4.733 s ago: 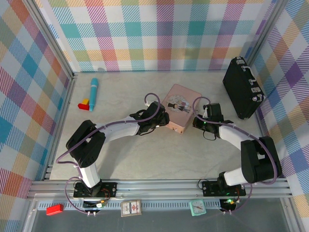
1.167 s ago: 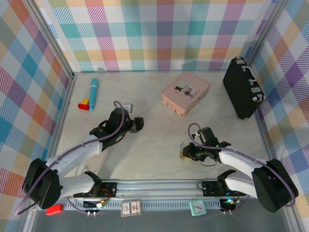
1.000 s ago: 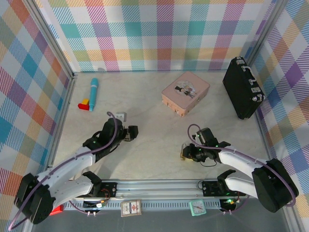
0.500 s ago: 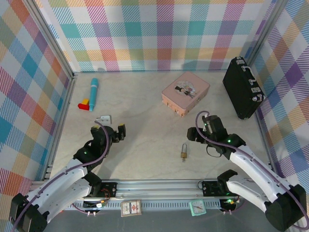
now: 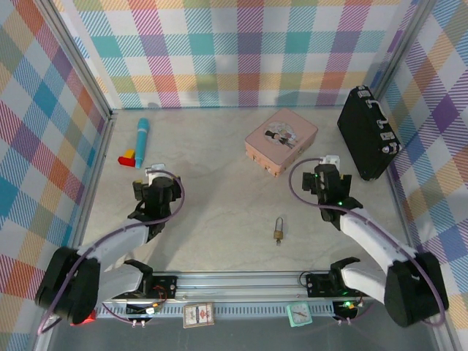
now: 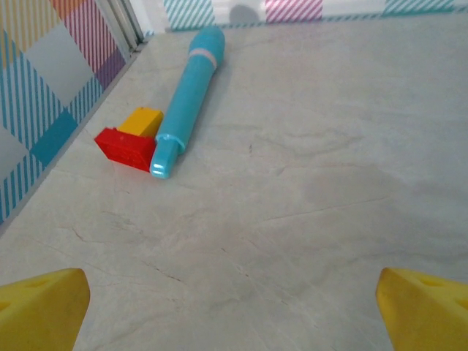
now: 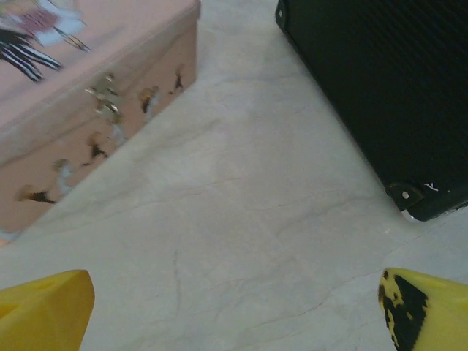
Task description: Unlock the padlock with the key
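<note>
- The padlock [image 5: 278,232] lies flat near the near edge of the tabletop [image 5: 219,219], about midway along it.
- The left tool [image 6: 234,307] and right tool [image 7: 234,307] gape wide, both empty.
- It is likely light, rigid, slick brass, so it is best pinched across its body.

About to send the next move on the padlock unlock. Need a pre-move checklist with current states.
1. Left hand open, nothing between its fingers: ok.
2. Right hand open, empty: ok.
3. Padlock lying free on the table, apart from both hands: ok.
4. Key located: cannot tell, too small to pick out.
5. Shackle locked or released: cannot tell.
6. Pink tin and black case well away from the padlock: ok.
</note>
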Controlling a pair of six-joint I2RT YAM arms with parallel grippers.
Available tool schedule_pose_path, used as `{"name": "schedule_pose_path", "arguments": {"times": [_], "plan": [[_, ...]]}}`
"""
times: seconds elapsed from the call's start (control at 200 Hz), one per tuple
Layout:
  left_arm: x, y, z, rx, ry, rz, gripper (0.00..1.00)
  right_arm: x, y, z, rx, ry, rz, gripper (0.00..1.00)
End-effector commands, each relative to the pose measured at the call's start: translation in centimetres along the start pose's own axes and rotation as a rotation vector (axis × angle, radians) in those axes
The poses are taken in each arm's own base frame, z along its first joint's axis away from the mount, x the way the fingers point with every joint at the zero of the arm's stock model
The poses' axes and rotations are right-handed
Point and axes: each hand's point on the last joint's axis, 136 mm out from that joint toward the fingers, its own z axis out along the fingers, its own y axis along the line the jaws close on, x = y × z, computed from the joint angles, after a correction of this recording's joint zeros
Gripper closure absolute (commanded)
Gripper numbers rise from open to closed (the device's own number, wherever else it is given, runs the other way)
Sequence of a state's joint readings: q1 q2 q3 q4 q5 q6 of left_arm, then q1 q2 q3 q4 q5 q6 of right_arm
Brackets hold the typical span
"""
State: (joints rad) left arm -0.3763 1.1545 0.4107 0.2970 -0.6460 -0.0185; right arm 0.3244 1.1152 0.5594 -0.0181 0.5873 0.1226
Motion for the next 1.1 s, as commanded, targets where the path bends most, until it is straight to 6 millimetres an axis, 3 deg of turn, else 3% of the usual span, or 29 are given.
{"name": "schedule_pose_path", "arguments": {"times": [0.0, 0.1, 0.245, 0.43, 0.55, 0.64, 0.715, 0.905, 1.095], "plan": [[-2.4, -0.7, 1.6, 0.003, -0.091, -0.009, 0.0, -1.8, 0.8, 2.0, 0.001, -0.051, -0.052, 0.01], [-0.8, -1.4, 2.9, 0.052, -0.102, -0.008, 0.0, -1.3, 1.7, 3.9, -0.022, -0.054, -0.063, 0.01], [-0.8, -2.4, 3.5, 0.092, -0.089, 0.068, 0.0, -0.7, 1.7, 5.9, -0.088, -0.034, -0.066, 0.01], [-1.2, -2.9, 4.2, 0.091, -0.135, 0.116, 0.0, -1.0, 1.2, 7.3, -0.154, -0.099, 0.003, 0.01], [-0.7, -5.1, 4.7, 0.209, -0.122, 0.121, 0.0, -1.4, 1.2, 7.3, -0.185, -0.137, 0.015, 0.01], [-0.7, -3.0, 5.3, 0.151, -0.13, 0.031, 0.0, -1.4, 1.4, 7.2, -0.216, -0.209, 0.035, 0.01], [-0.2, -1.5, 5.7, 0.153, -0.138, -0.057, 0.0, -1.3, 1.6, 7.9, -0.25, -0.171, 0.047, 0.01], [1.0, -1.5, 7.8, 0.224, -0.048, -0.115, 0.0, -1.1, 1.4, 7.7, -0.296, -0.187, 0.072, 0.01], [1.0, -1.3, 7.9, 0.228, -0.053, -0.127, 0.0, -0.2, 1.0, 7.9, -0.314, -0.209, 0.104, 0.01]]}}
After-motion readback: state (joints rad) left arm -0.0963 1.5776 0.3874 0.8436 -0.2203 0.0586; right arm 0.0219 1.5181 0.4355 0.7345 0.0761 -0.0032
